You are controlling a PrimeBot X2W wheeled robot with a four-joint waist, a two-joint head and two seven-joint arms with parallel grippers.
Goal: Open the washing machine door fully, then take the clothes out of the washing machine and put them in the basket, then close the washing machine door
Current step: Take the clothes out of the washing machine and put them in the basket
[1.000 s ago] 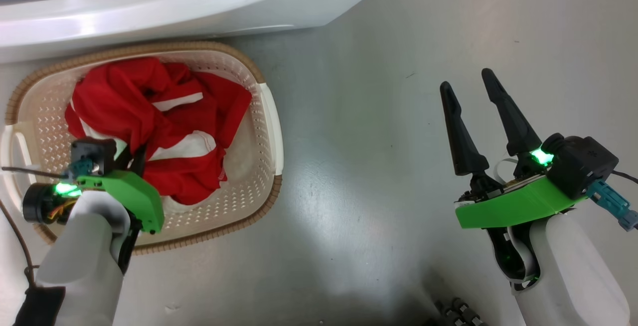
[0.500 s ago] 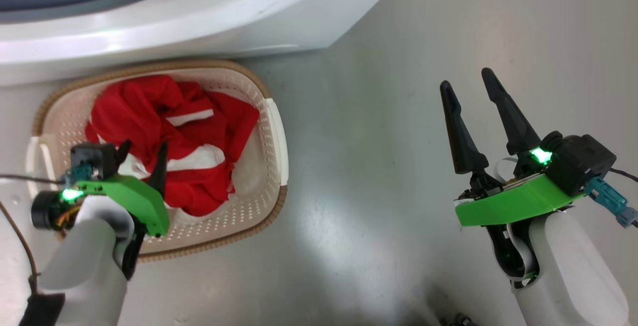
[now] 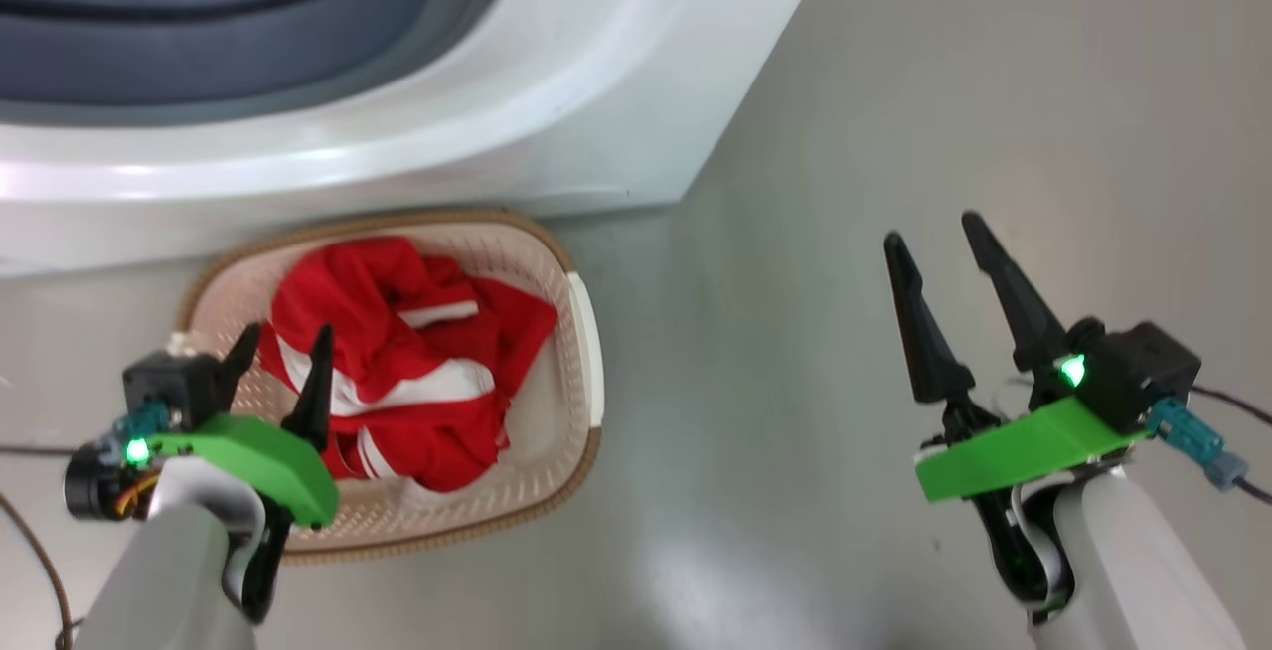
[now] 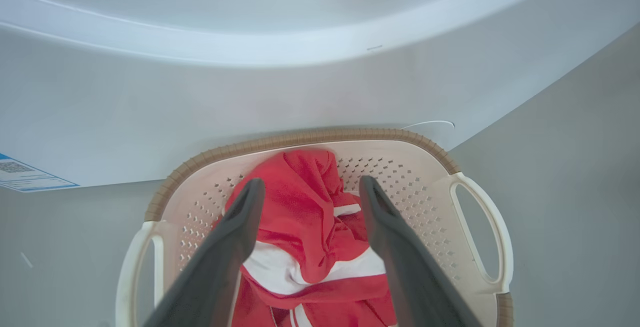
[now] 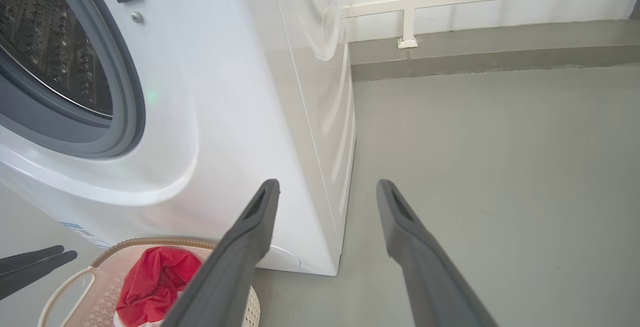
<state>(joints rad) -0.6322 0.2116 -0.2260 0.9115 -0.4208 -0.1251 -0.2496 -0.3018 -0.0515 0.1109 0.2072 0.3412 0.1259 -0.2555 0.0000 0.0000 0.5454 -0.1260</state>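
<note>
Hovering with the left gripper [image 3: 286, 332] over the near side of the basket [image 3: 584, 352], holding both dark fingers spread wide and pinching nothing. Looking down between those fingertips at the clothes [image 3: 427, 347], lying bunched in a red heap with white bands inside the basket, below and ahead of the tips; touching the cloth or clearing it, impossible to tell. Facing the washing machine [image 3: 556, 83] just beyond the basket's far rim, ahead of the fingertips, showing its grey-ringed opening [image 3: 298, 64] and the drum [image 5: 50, 52] inside. Holding the right gripper [image 3: 930, 229] well off to the right side, over bare grey floor [image 3: 795, 233], spreading its fingers wide, gripping nothing and pointing past the machine's corner
</note>
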